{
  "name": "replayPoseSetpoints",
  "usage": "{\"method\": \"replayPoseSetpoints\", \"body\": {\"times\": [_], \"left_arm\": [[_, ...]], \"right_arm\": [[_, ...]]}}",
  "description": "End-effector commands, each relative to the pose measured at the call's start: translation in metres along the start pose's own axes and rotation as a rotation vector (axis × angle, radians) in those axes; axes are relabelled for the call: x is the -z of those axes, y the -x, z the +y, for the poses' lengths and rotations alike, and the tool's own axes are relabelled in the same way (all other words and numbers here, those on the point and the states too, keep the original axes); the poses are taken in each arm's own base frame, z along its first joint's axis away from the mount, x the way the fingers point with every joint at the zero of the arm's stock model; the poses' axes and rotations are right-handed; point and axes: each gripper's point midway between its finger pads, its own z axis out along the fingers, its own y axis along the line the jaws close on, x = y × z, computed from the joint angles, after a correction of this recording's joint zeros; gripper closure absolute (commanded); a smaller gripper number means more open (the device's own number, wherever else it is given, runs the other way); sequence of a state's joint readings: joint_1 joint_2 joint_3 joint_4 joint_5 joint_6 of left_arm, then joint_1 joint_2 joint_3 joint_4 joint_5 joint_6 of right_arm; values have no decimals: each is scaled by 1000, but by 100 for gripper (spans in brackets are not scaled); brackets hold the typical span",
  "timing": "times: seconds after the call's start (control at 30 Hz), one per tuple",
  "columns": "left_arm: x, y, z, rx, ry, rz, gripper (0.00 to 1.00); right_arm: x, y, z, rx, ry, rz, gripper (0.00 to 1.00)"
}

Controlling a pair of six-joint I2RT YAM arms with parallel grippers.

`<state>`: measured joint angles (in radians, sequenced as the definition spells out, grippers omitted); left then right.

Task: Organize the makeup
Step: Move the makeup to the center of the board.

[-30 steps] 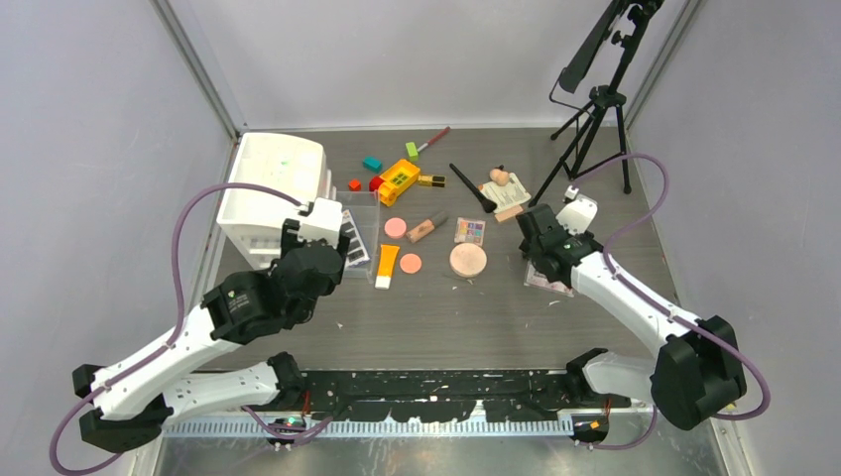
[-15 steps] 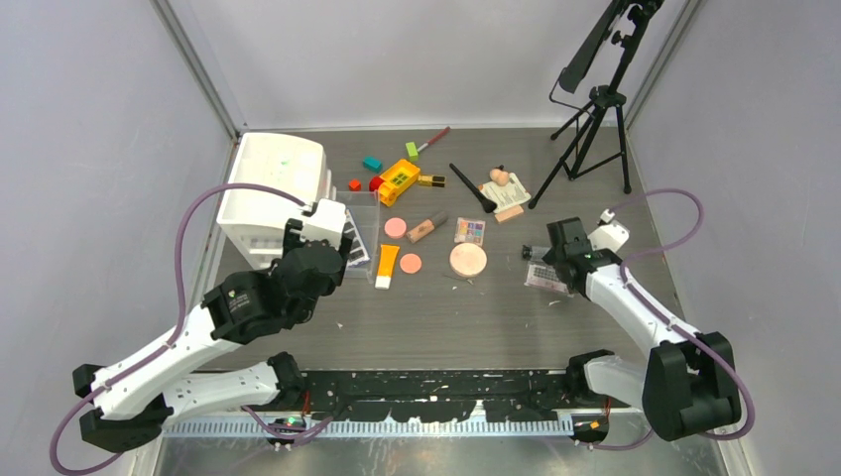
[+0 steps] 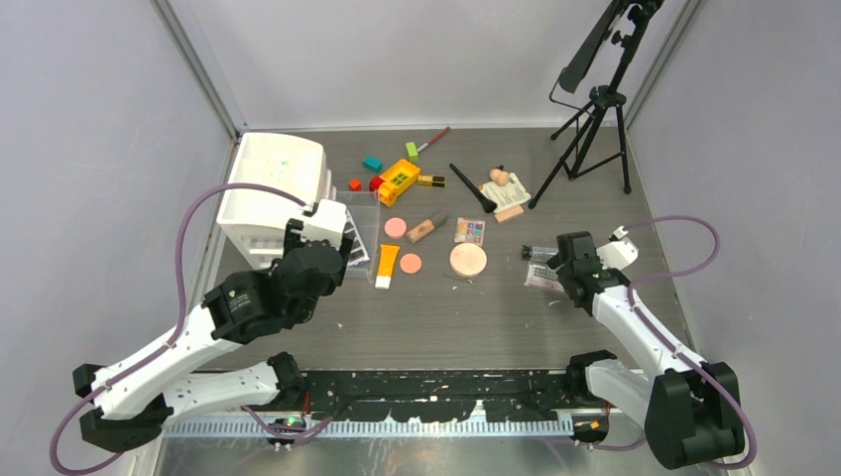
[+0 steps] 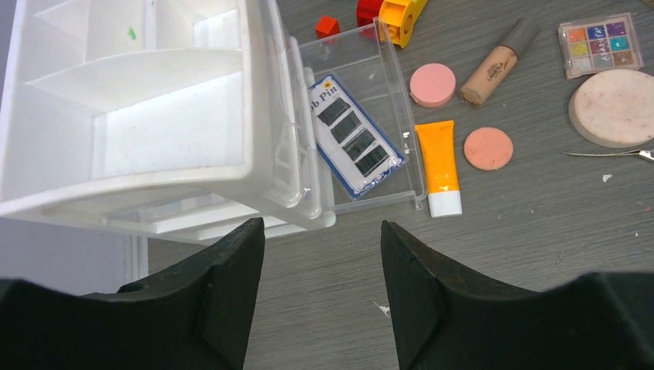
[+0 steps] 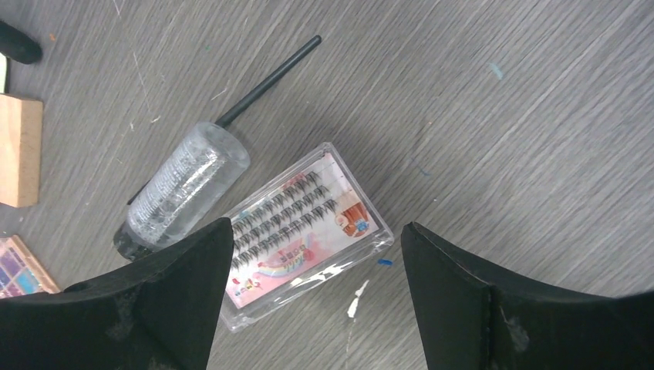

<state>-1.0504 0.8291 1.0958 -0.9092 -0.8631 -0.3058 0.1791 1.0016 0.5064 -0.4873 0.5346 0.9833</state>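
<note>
The left gripper (image 4: pixel 320 231) hangs with its fingers spread and nothing between them, above the front of the white organizer (image 4: pixel 154 131) and its pulled-out clear drawer (image 4: pixel 385 54). In that drawer lies a blue-edged card of hair pins (image 4: pixel 351 139), printed "Bob Pin" beside a small flower mark. Just beside the drawer's right front corner lies the orange tube (image 4: pixel 438 158), white cap toward the camera, with no writing that can be made out. Beyond it sit the pink compact (image 4: pixel 432 85) and the peach compact (image 4: pixel 488 148), both plain. The beige tube (image 4: pixel 497 65) carries dark lettering along its side that seems to read "LABELLA", though it is small. The eyeshadow palette (image 4: pixel 594 46) has a few printed words at its top edge, too fine to read, and the large round compact (image 4: pixel 617 108) lies just below it. The right gripper (image 5: pixel 314 230) hovers with its fingers wide apart on either side of a clear lash box (image 5: pixel 305 231), which rests flat on the grey table (image 5: pixel 501 116); its pink insert bears tiny print that cannot be read. A clear tube (image 5: pixel 185 189) with a thin black stick lies just beside the box.
</note>
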Motion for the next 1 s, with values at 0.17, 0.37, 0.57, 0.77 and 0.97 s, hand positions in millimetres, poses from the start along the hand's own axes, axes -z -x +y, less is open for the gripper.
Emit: {"method": "replayPoseSetpoints", "body": {"times": [0.17,0.37,0.57,0.77,0.97], "left_arm": [[2,8,1,32,-5,-28,41],[1,7,0,26,-5,-25,41],[-1,7,0,18,3,-21,41],[-1,7,1,16,10,-22,41],[-2,7,0,9,12,-17,41]], "right_arm": [[-15,-9,9,-92,-4,20,16],[-19,-31,22,-93,57,112,19],[-20,-56,37,-93,133,214,23],[-15,-78,63,-33,205,261,26],[-8,-105,94,96,233,271,26]]}}
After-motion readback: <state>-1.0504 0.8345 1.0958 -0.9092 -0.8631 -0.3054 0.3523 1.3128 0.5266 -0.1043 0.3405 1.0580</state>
